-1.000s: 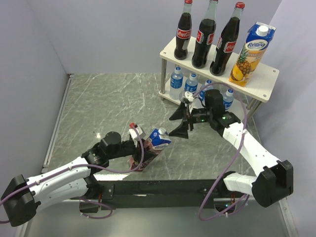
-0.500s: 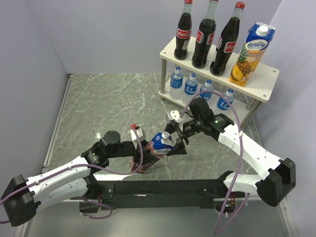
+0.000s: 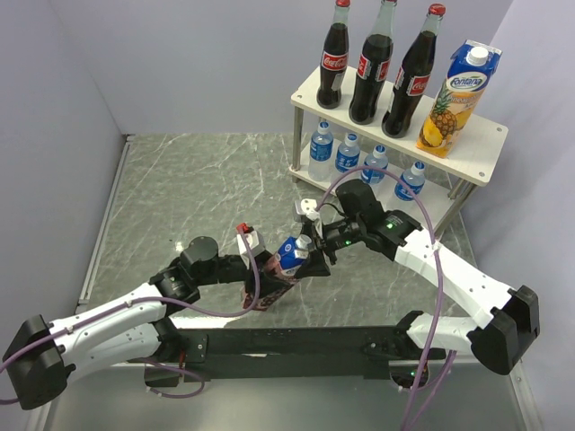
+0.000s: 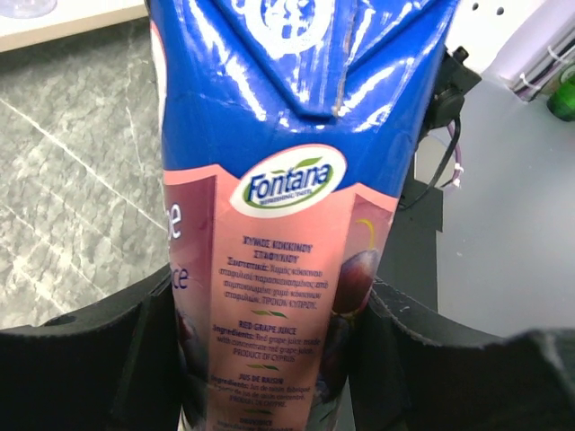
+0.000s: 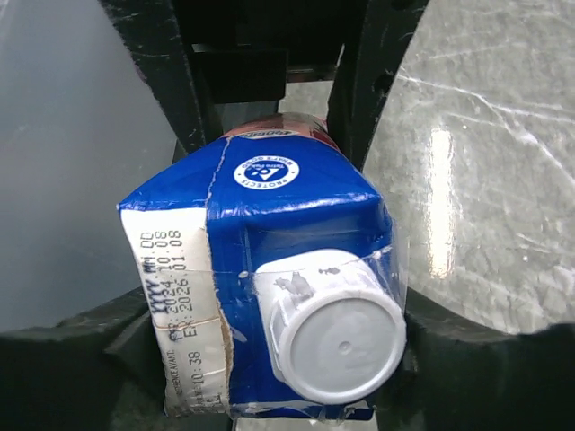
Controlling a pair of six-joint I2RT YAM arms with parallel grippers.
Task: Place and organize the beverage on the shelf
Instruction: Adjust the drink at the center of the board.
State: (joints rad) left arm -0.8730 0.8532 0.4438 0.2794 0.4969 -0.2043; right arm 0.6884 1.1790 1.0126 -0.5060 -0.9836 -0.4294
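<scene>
Blue-topped, pink-sided grape juice carton (image 3: 286, 262) tilts above your surface (image 3: 198, 189), left pincer (image 4: 269, 359) pinching its lower body, right pincer (image 5: 278, 350) clamped on its white-capped top; its base is hidden from you.

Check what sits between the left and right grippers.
The grape juice carton: left gripper clamps its lower body, right gripper brackets its blue top. Clearest in the top external view.

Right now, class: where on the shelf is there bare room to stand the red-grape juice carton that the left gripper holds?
The two-tier pale wooden shelf has one bare patch: the top board's right end, between the tall blue-topped pineapple juice carton and the edge. Three dark red-capped cola bottles crowd its left; four small clear water bottles line the lower board.
</scene>
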